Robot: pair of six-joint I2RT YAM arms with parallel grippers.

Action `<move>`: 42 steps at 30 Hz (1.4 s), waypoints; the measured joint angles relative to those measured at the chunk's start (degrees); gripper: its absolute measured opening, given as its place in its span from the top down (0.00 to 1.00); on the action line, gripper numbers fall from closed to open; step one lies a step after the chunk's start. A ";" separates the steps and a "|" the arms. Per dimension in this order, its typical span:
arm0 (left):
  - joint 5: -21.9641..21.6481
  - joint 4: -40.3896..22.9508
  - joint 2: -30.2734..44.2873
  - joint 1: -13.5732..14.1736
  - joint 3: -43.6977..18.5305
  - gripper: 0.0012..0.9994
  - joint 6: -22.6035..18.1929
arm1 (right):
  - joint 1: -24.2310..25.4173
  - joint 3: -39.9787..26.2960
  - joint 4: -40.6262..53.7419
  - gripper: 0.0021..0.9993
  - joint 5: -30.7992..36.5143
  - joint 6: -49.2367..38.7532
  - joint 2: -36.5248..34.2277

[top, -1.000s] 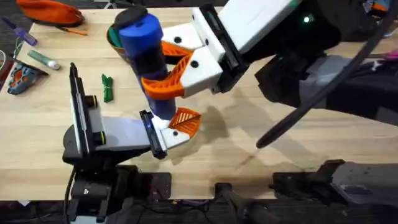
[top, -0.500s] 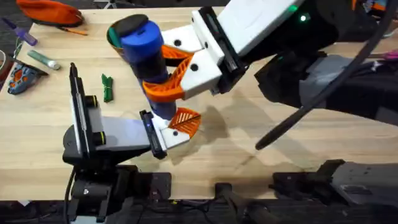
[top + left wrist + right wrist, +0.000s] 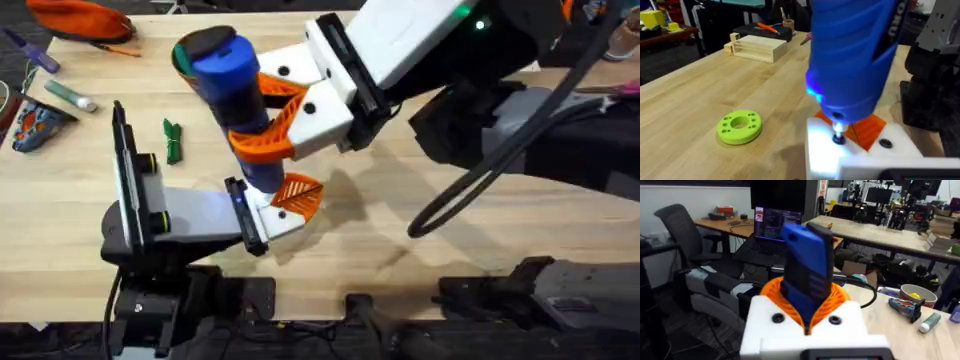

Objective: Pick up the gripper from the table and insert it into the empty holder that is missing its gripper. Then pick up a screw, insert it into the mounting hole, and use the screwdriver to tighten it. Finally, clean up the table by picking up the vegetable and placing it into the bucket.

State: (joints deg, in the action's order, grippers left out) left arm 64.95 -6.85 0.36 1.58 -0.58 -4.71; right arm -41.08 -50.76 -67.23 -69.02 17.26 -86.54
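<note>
My right gripper (image 3: 262, 118) reaches in from the right, shut on the blue screwdriver (image 3: 235, 85), which stands nearly upright. Its silver tip (image 3: 838, 131) rests on a dark screw (image 3: 839, 140) in the white holder (image 3: 268, 220) on the left arm. The orange ribbed gripper (image 3: 298, 194) sits in that holder, at my left gripper (image 3: 285, 207). In the right wrist view the screwdriver (image 3: 807, 275) rises between orange pads (image 3: 840, 299). A small green vegetable (image 3: 173, 141) lies on the table to the left. The bucket (image 3: 180, 62) is mostly hidden behind the screwdriver.
A bright-green round disc (image 3: 739, 126) lies near the holder, with a wooden block (image 3: 757, 48) farther off. An orange pouch (image 3: 80, 18), a tube (image 3: 70, 95) and a small toy (image 3: 35, 125) lie at the far left. A black cable (image 3: 470, 190) loops by the right arm.
The right gripper and the screwdriver have shifted slightly to the left over the holder. The black cable by the right arm has swung. The left arm has stayed put.
</note>
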 joint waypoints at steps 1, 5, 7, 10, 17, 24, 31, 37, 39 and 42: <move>0.00 0.00 0.00 0.00 0.00 0.99 0.02 | -0.02 -0.06 0.26 0.98 0.01 -0.18 0.00; 0.00 0.00 0.00 0.00 0.00 0.99 0.00 | -0.02 -0.11 0.44 0.98 -0.01 -0.82 0.00; -0.02 0.00 0.00 0.00 0.00 0.99 0.00 | -0.02 -0.11 0.17 0.98 -0.03 -1.01 0.02; -0.02 0.02 0.00 0.00 0.00 0.99 -0.01 | -0.02 -0.11 -1.19 0.98 -0.59 -0.99 0.00; -0.02 0.02 0.00 0.00 0.00 0.99 0.00 | 0.07 -3.71 -0.62 0.98 -3.70 -0.34 0.00; -0.02 0.02 0.00 0.00 0.00 0.99 0.00 | 0.20 -4.35 2.17 0.98 -4.82 -0.10 0.00; -0.02 0.02 0.00 0.00 0.00 0.99 0.00 | 0.92 -4.37 2.09 0.98 -5.02 -0.09 0.00; -0.02 0.02 0.00 0.00 0.00 0.99 0.00 | 0.94 -4.37 2.17 0.98 -5.04 0.10 0.00; -0.02 0.02 0.00 0.00 0.00 0.99 0.00 | 0.82 -4.37 2.19 0.98 -5.02 0.08 0.00; -0.01 0.02 0.00 0.00 0.00 0.99 -0.01 | 0.25 -4.37 2.24 0.98 -5.00 0.04 0.00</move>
State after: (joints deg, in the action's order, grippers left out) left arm 64.93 -6.83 0.36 1.58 -0.58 -4.72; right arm -40.83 -55.13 -64.99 -74.02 17.31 -86.54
